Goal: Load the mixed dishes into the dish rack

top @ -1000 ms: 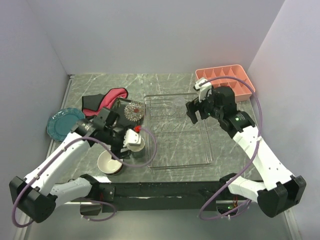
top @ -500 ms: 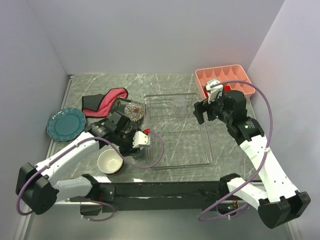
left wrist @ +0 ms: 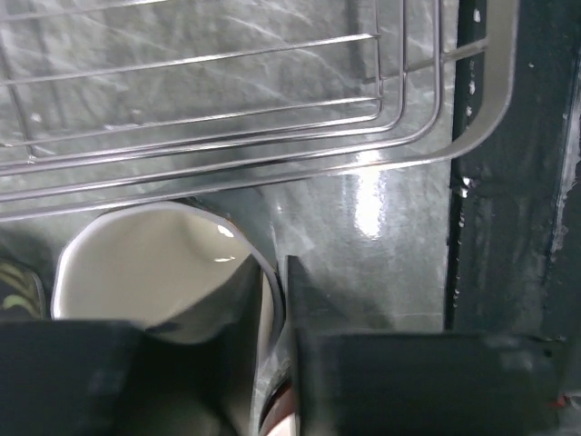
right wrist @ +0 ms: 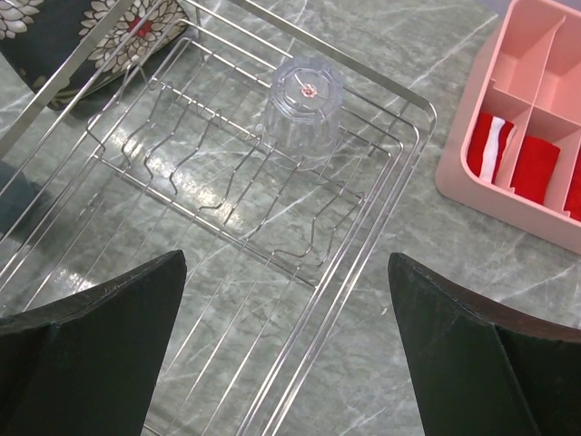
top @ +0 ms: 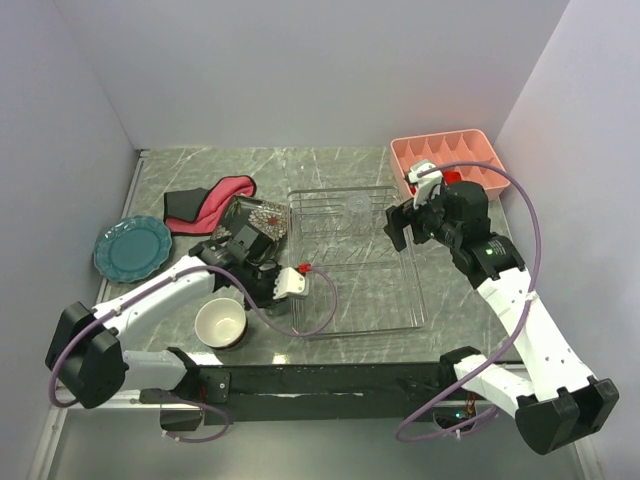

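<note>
Nearest the table's front edge sits the dark cream-lined bowl [top: 221, 322], upright on the marble-patterned table, just outside the near left corner of the dish rack [top: 360, 331]. My left claw [left wrist: 270, 282] stands nearly shut. One finger is inside the cream-lined cup between the bowl and the rack, and the other outside, with the wall on the front side sandwiched between them. Both fingers look to be touching it, though I cannot tell how firm the pinch is. The cup is not lifted.

I judge the cup stiff, glazed and slippery, with some weight, and likely to chip if knocked on wire. Held by one wall, it will hang off to the side and want to swing. The hold should sit deep over the rim, not on the lip alone.

Further back, the rack holds only a clear glass [right wrist: 304, 95], upside down near its far end. My right claw [right wrist: 286, 272] hangs above the rack's right side, jaws spread wide and holding nothing.

Left of the rack's far corner lies the square dark plate with white flowers [top: 262, 218], touching a red-pink cloth [top: 210, 200]. The round blue plate [top: 132, 247] sits by the left wall. A pink tray [top: 440, 138] sits in the far right corner.
</note>
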Robot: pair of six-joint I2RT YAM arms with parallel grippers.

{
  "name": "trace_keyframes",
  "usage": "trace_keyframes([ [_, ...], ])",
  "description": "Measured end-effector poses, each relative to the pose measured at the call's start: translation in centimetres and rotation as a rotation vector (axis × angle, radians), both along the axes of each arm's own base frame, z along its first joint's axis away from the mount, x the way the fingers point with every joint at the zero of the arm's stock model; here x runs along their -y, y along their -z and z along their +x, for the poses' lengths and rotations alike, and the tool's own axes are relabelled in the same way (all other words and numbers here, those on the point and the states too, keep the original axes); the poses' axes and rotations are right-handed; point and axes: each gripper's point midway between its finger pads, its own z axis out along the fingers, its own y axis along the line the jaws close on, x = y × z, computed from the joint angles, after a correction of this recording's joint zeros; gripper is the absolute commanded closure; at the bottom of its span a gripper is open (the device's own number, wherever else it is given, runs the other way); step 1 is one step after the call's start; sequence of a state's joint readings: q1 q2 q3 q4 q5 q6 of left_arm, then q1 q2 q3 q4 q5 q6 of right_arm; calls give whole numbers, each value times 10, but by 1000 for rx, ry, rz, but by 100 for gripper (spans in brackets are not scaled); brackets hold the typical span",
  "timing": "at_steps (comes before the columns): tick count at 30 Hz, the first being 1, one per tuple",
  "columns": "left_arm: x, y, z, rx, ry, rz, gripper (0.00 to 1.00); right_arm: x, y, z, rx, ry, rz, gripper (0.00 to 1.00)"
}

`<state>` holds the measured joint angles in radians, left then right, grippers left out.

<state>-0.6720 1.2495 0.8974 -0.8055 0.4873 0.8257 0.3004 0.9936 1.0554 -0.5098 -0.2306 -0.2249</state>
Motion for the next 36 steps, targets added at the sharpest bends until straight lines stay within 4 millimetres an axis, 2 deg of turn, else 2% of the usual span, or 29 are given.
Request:
trace_keyframes([
  [1,1,1,0,-7,1,7,99,0,1,0,-4,0,-1,0],
  [6,-3,-2,4,-16,-7,38,99,-2,3,1,-16,-2,8,0],
  [10,-25,-13,18,-22,-83,45,99,-6,4,2,-32,-7,26,0],
  [13,-47,-42,45,2,-174,35,99,-11,3,9,-50,-9,41,0],
  [16,-62,-84,79,43,-254,-8,99,-18,-4,18,-58,-16,71,0],
  [20,-64,-137,122,59,-404,-209,99,-31,-19,24,-42,-34,152,0],
  [23,-52,-173,157,15,-596,-476,99,-45,-37,24,-37,-57,264,0],
  [26,-34,-194,183,-54,-734,-723,99,-57,-57,24,-51,-74,372,0],
  [29,-19,-215,204,-259,-884,-939,99,-67,-87,29,-50,-86,467,0],
  [33,-11,-236,239,-430,-1017,-1121,99,-76,-123,40,-30,-84,568,0],
  [36,-13,-246,269,-523,-1135,-1236,99,-82,-128,51,-62,-64,637,1],
])
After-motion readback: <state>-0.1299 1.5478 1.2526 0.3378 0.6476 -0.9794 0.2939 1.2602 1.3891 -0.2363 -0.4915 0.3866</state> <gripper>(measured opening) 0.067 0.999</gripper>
